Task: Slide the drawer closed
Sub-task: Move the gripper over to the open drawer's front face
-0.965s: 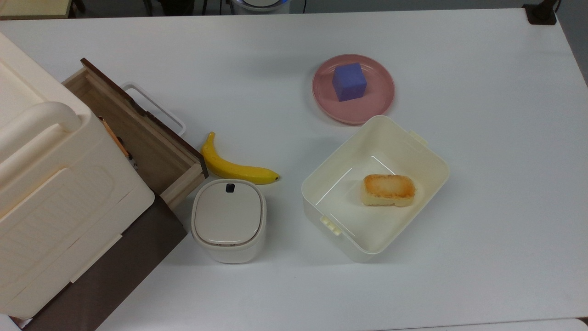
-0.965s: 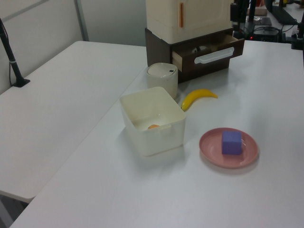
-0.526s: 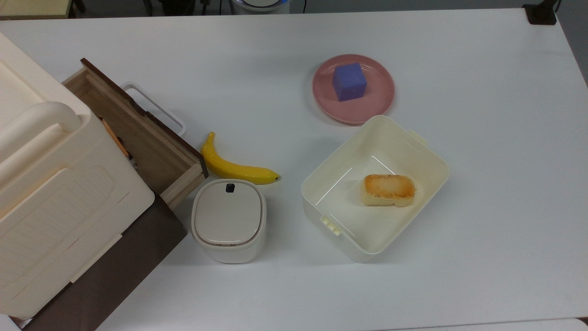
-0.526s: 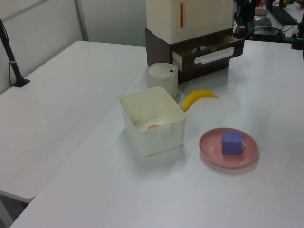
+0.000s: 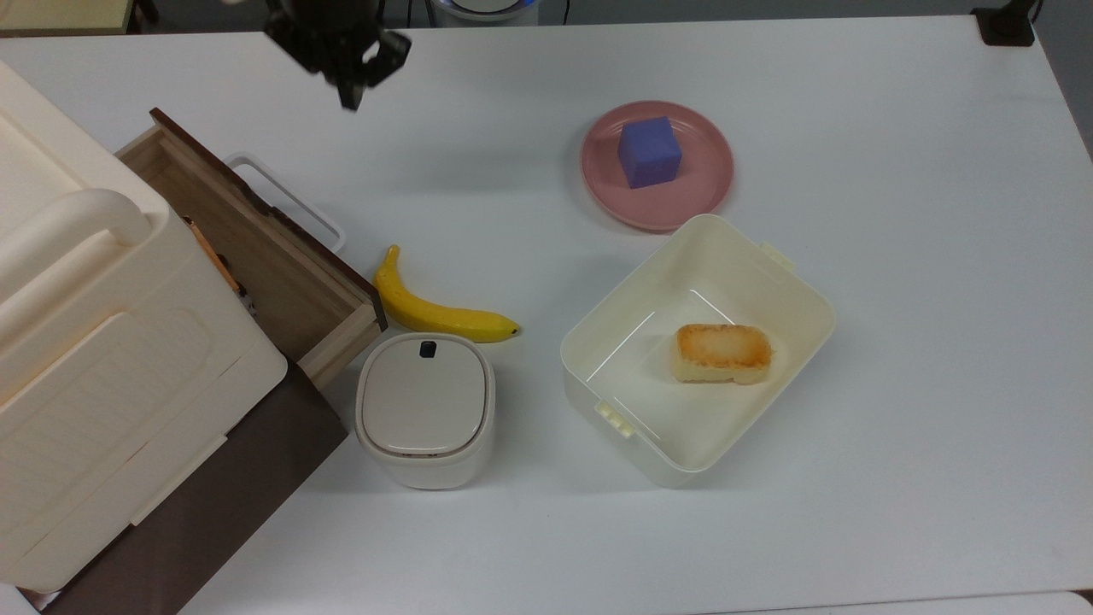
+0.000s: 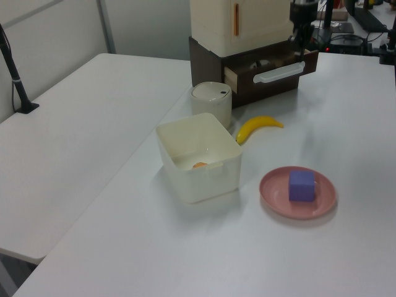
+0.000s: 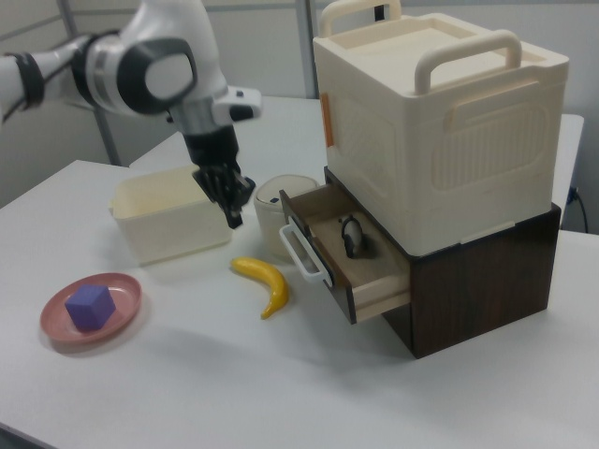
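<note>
Since the earlier frames, one change is recorded: the tool (image 5: 350,81) has entered the scene at the far left of the top view, where no arm stood before. All objects on the counter (image 5: 897,256) lie as they did.

Tool state: its two fingers hang close together with nothing between them; they are fully clenched. It grasps nothing. In the right view the tool (image 7: 231,213) hangs above the counter to the left of the drawer front, apart from it. In the left view the tool (image 6: 301,44) stands just over the white bar handle (image 6: 279,72), but contact cannot be confirmed.

Task item: the drawer (image 5: 256,248) stands pulled out from the dark brown cabinet (image 7: 477,290), under the large cream lidded box (image 7: 440,112). Its light-wood floor is exposed, and a small dark object (image 7: 351,236) rests inside. The dark front panel and its handle face the open counter.

Nearby items: a banana (image 5: 431,309) lies just beside the near corner of the drawer front; a small lidded cream bin (image 5: 424,408) sits close to that corner. Well apart are the open cream bin (image 5: 794,282) holding a piece of toasted bread (image 5: 722,352), and a pink plate (image 5: 713,192) carrying a purple cube (image 5: 649,151).

Assessment: nothing of the closing is done. Remaining: bring the tool against the front panel and push the drawer fully in.
</note>
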`<state>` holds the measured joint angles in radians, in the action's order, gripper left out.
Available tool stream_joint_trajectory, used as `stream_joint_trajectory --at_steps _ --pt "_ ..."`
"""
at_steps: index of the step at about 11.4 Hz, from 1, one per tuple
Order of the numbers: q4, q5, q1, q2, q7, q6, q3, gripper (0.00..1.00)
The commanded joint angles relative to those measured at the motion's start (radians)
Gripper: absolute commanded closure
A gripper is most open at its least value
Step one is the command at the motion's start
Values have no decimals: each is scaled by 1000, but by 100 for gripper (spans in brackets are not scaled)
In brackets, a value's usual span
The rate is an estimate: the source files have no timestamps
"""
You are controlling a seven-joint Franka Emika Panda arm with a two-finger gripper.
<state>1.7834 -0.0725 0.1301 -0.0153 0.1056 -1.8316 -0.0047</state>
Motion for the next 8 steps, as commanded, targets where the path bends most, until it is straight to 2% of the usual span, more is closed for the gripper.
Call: stream_joint_trajectory --at_steps 1,4,8 --pt "125 2 5 -17 31 -177 -9 100" --pt "200 -58 0 -43 71 -266 -9 100" --pt "197 -87 16 -106 188 -374 -9 100"
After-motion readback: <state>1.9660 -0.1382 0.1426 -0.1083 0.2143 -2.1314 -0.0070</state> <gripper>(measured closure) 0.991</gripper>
